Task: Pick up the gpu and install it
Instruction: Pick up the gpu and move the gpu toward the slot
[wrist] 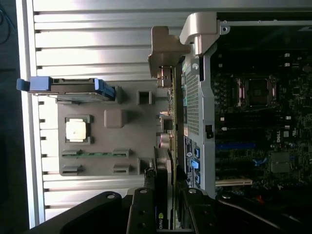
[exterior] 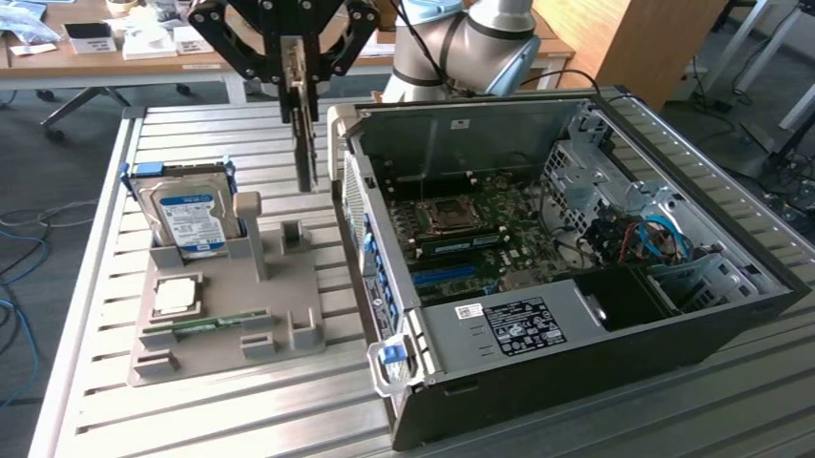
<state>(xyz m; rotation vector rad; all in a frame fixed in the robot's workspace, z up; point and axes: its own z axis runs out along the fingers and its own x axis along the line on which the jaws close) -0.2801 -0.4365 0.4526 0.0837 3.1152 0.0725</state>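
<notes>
The gpu (exterior: 305, 143) hangs on edge, long side pointing down, above the slatted table between the grey parts holder and the open computer case (exterior: 713, 324). My gripper (exterior: 297, 81) is shut on its upper end. In the wrist view the gpu (wrist: 169, 146) shows as a thin dark edge running away from the gripper (wrist: 165, 207), with its silvery end bracket (wrist: 163, 51) at the far end, right beside the case's rear wall (wrist: 195, 97). The motherboard (exterior: 471, 239) lies exposed inside the case, with a blue slot (exterior: 452, 279) on it.
The grey parts holder (exterior: 229, 315) carries an upright blue-labelled hard drive (exterior: 191, 215), a square processor (exterior: 176, 296) and a green memory stick (exterior: 204, 324). A power supply (exterior: 516, 324) fills the case's near corner. Desks and the arm's base (exterior: 465, 48) stand behind.
</notes>
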